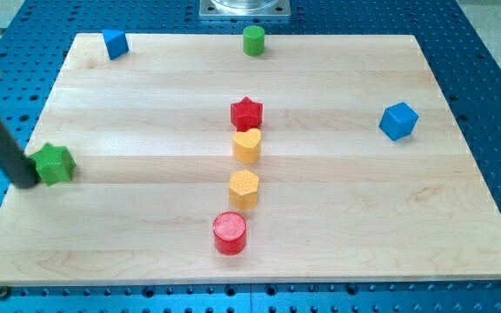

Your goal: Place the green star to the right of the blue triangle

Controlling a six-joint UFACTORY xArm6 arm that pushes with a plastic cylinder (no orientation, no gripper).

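The green star (55, 163) lies near the board's left edge, about mid-height. The blue triangle (115, 43) sits at the board's top left corner, well above the star. My dark rod comes in from the view's upper left, and my tip (27, 181) rests just left of the green star, touching or nearly touching its left side.
A green cylinder (253, 40) stands at the top middle. A red star (246, 112), a yellow heart (246, 146), a yellow hexagon (243, 188) and a red cylinder (230, 232) form a column down the centre. A blue cube (398, 121) sits at the right. The wooden board (390, 226) lies on a blue perforated table.
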